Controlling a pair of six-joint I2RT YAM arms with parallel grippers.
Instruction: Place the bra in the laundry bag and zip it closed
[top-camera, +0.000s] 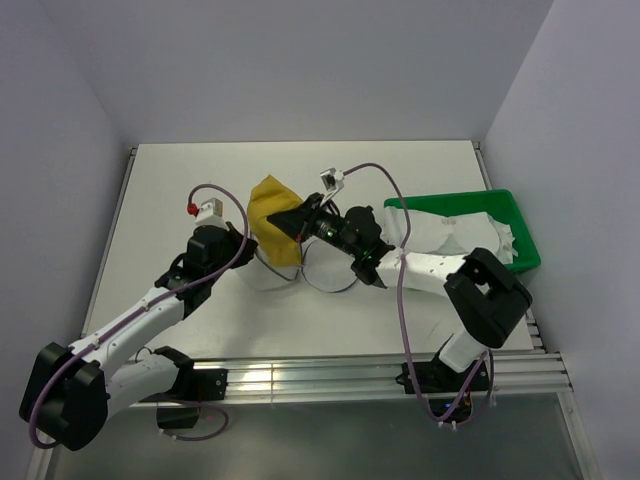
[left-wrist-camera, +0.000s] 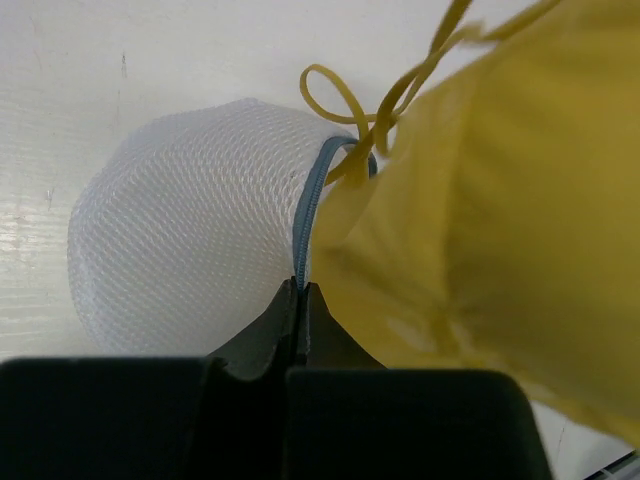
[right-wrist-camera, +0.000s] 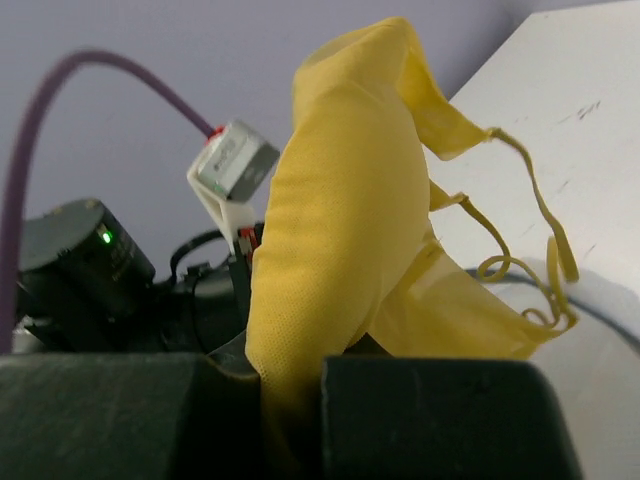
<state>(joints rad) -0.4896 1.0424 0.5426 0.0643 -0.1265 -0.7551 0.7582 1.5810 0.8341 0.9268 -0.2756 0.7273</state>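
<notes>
The yellow bra (top-camera: 273, 217) hangs over the white mesh laundry bag (top-camera: 268, 272) at the table's middle. My right gripper (top-camera: 297, 222) is shut on the bra's fabric (right-wrist-camera: 330, 260) and holds it at the bag's open mouth. My left gripper (top-camera: 246, 243) is shut on the bag's blue zipper edge (left-wrist-camera: 303, 240), with the mesh dome (left-wrist-camera: 180, 240) to its left and the bra (left-wrist-camera: 500, 220) to its right. The bra's thin straps (left-wrist-camera: 350, 100) loop over the zipper rim. The bag's pull tab does not show.
A green plastic tray (top-camera: 520, 225) with white cloth (top-camera: 455, 232) in it stands at the right, under my right arm. The table's metal rail (top-camera: 330, 375) runs along the near edge. Grey walls close in the back and sides.
</notes>
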